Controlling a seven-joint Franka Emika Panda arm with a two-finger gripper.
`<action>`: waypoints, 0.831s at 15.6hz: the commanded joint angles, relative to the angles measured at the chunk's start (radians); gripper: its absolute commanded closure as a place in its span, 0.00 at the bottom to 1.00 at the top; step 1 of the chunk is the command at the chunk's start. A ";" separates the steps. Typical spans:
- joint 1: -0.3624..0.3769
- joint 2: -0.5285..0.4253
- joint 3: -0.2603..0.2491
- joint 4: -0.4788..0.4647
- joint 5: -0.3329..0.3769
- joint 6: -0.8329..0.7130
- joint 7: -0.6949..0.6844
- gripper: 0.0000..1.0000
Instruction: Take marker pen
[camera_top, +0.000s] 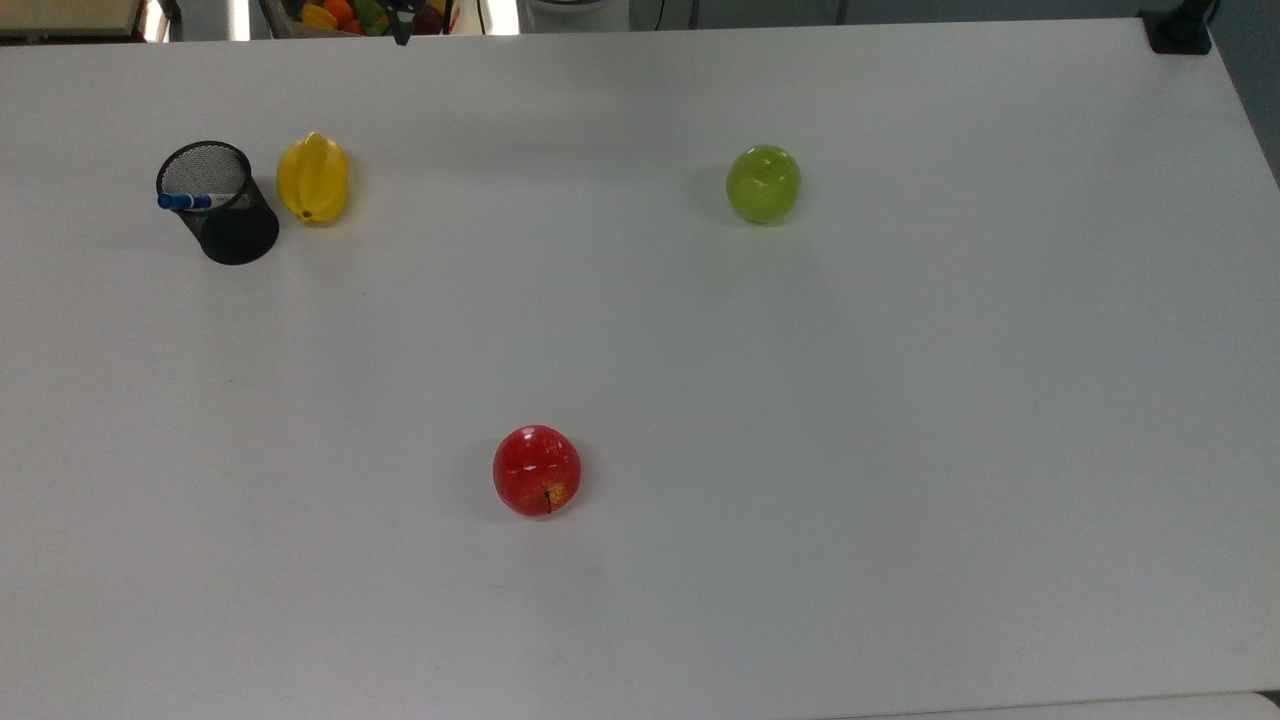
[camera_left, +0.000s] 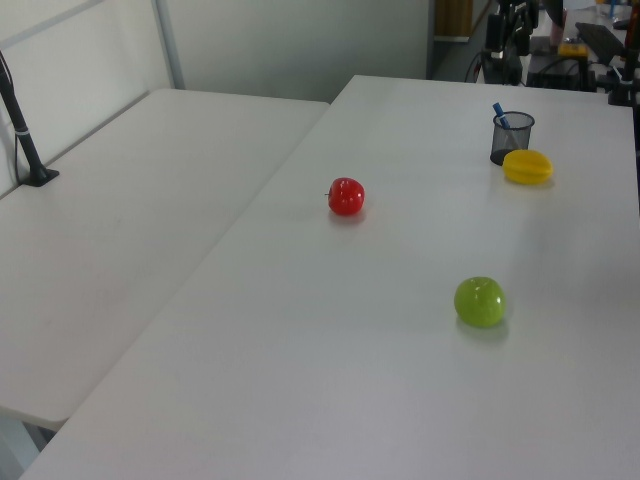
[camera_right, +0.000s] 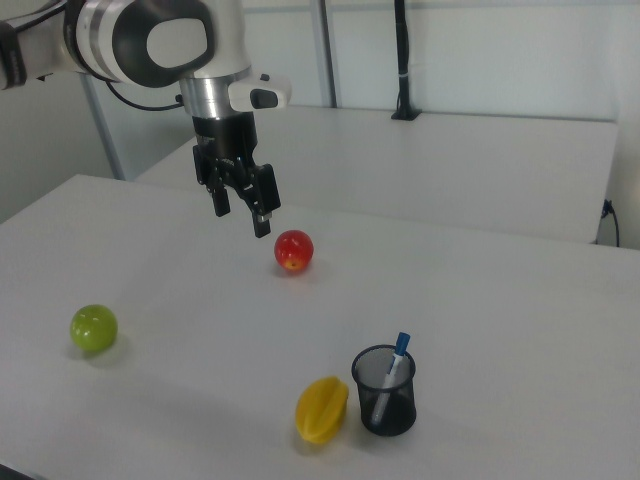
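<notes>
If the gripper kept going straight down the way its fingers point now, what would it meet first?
Probably bare table. In the right view the gripper hangs open, pointing down, apart from the red apple and far from the marker pen. Depth is uncertain.

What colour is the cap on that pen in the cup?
Blue, on the marker pen; the right view shows it best.

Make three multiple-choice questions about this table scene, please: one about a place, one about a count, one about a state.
1. Where is the marker pen?
A. inside the black mesh cup
B. flat on the table
C. in the gripper

2. How many fruits lie on the table?
A. two
B. three
C. five

3. How are the gripper fingers?
A. closed on the pen
B. closed on an apple
C. open, holding nothing

Answers: 1 A, its blue cap sticks out above the rim; 2 B, red apple, green apple, yellow star fruit; 3 C, the right view shows a gap between them.
</notes>
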 joint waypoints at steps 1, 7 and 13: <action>0.003 0.002 -0.010 0.024 0.021 -0.001 0.007 0.00; 0.007 0.002 -0.023 0.023 0.021 0.002 0.006 0.00; -0.016 0.005 -0.023 0.020 0.023 0.027 0.003 0.00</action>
